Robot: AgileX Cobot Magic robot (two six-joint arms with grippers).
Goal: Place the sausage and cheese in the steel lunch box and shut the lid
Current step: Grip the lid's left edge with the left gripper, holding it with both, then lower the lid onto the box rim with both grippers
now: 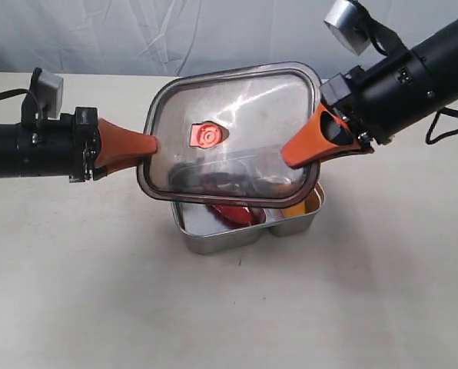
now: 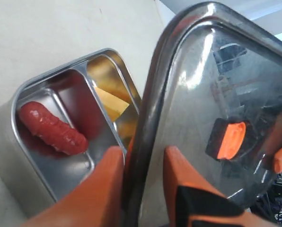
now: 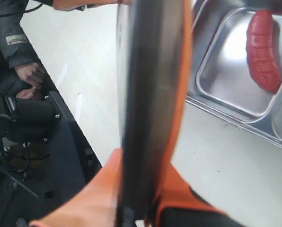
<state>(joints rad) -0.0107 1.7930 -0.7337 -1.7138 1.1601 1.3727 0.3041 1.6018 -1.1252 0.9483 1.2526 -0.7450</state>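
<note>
Above the box [image 1: 214,242] and shifted toward its far side, the tilted lid [image 1: 244,115] hangs lengthwise between left gripper [image 1: 152,144] and right gripper [image 1: 287,161], each pinching a short edge, with sausage [image 1: 233,214] and cheese [image 1: 309,204] below in separate compartments.

lid [image 1: 248,108] over steel lunch box [image 1: 214,240] blocks entry, surrounding table [image 1: 214,323] free

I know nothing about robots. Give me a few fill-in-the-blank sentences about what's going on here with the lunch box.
1. The ribbed red food in the steel lunch box is the ____.
2. The yellow-orange wedge in the compartment beside it is the ____.
3. The left gripper and the right gripper meet opposite edges of the ____, which is tilted above the box.
4. Its central valve is coloured ____.

Missing words: sausage; cheese; lid; orange.
</note>
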